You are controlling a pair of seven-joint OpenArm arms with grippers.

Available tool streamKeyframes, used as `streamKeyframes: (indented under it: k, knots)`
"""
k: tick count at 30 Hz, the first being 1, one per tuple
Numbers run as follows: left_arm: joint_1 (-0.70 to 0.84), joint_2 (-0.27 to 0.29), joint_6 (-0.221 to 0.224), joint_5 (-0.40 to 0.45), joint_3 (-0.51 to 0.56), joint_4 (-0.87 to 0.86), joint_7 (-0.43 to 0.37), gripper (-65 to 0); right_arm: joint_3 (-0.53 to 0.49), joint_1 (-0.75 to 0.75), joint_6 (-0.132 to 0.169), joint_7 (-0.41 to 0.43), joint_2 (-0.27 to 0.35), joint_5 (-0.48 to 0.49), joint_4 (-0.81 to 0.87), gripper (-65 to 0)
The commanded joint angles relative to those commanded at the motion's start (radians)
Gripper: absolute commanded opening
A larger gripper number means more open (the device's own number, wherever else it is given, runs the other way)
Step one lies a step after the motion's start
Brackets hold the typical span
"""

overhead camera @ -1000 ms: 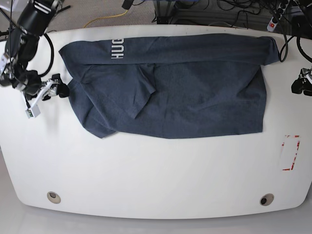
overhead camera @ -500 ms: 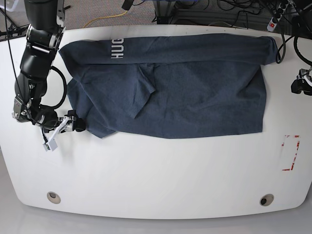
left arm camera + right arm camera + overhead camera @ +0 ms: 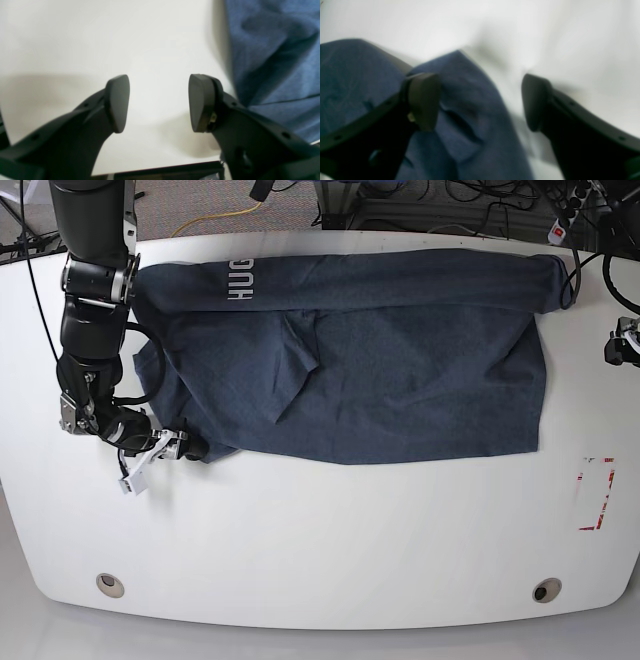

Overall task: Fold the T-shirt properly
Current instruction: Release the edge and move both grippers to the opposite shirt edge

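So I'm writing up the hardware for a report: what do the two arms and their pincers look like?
Both pincers, left and right, have matte black curved fingers with flat, rounded pads. The right arm is black with a silver joint band, black cables and a white tag near its pincer.

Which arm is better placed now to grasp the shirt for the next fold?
The right: its gripper is open at the T-shirt corner. The left gripper, open too, hangs over bare table.
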Motion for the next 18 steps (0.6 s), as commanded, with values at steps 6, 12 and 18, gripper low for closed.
streamKeyframes:
  k: [6, 12, 18]
  knots:
    - [-0.13, 0.08, 0.0, 0.206, 0.0, 0.002, 0.002, -30.7, 0.0, 0.002, 0.0, 0.0, -0.026, -0.002, 0.005, -59.1]
    - [-0.253, 0.161, 0.0, 0.284, 0.009, -0.002, 0.002, -25.6, 0.0, 0.003, 0.0, 0.0, -0.028, -0.002, 0.005, -65.0]
    - [-0.339, 0.23, 0.0, 0.338, 0.132, -0.009, -0.017, -21.5, 0.0, 0.002, 0.0, 0.0, -0.028, -0.002, 0.005, -65.0]
